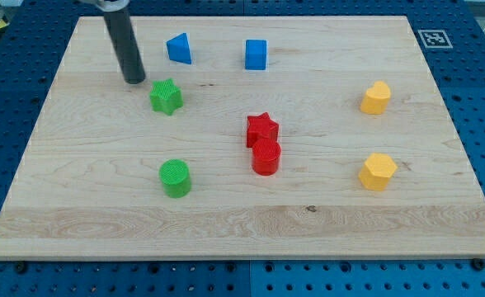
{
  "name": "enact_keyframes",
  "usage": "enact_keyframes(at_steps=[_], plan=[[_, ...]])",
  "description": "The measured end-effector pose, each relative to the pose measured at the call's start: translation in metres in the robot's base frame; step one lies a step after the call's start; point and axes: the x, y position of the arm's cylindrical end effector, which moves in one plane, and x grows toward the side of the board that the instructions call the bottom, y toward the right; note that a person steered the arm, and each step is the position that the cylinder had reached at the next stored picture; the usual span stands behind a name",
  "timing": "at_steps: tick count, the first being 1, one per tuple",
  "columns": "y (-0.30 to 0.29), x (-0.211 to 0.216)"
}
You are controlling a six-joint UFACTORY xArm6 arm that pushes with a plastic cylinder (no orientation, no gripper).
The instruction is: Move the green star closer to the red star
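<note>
The green star (167, 96) lies on the wooden board (242, 214) in the upper left part of the view. The red star (261, 129) lies near the middle of the board, to the right of and below the green star, with a clear gap between them. My tip (134, 81) is at the end of the dark rod, just up and to the left of the green star, close to it but apart from it.
A red cylinder (266, 157) touches the red star's lower side. A green cylinder (176, 178) stands below the green star. A blue wedge-like block (179, 49) and a blue cube (256, 54) are near the top. Two yellow blocks, one upper (375, 97) and one lower (378, 172), are at the right.
</note>
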Motion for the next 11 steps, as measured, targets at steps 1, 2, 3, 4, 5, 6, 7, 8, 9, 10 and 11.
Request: enact_keyframes(at_steps=[1, 2, 3, 4, 5, 6, 7, 8, 9, 10, 11], plan=[[-0.005, 0.007], [0.002, 0.021], [0.016, 0.042], [0.034, 0.040], [0.061, 0.030], [0.101, 0.030], [0.115, 0.026], [0.093, 0.020], [0.082, 0.032], [0.085, 0.043], [0.107, 0.043]])
